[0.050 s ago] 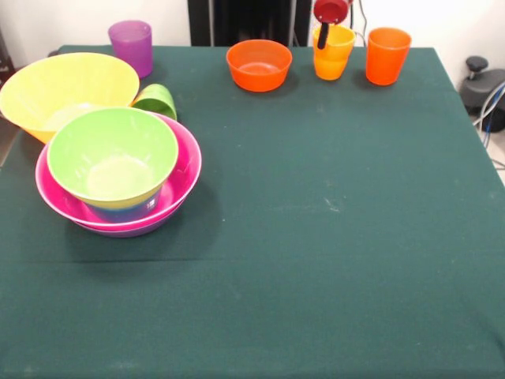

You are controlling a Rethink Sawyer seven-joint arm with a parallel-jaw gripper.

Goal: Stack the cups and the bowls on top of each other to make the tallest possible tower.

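The gripper is hanging at the far edge of the surface, its dark tip dipping into the yellow-orange cup; whether the jaws are apart or closed on the cup's wall I cannot tell. Whether the cup is upright or tilting a little, and whether it is on the cloth or clear of it, is uncertain.

The cups look like light, stiff, glossy plastic, so they are likely slippery; a pinch across the rim wall, one finger inside, seems the surest hold. The orange cup is standing just beside it toward the far right corner, and the orange bowl near the middle of the far edge. The purple cup is sitting at the far left corner.

The tower is resting near the left edge: the light green bowl is nesting in the pink bowl, with blue and purple showing beneath. The yellow bowl is leaning behind it, touching the light green cup, which is lying on its side.

The surface is a dark green cloth, offering some grip. White wall and cables are showing beyond it.
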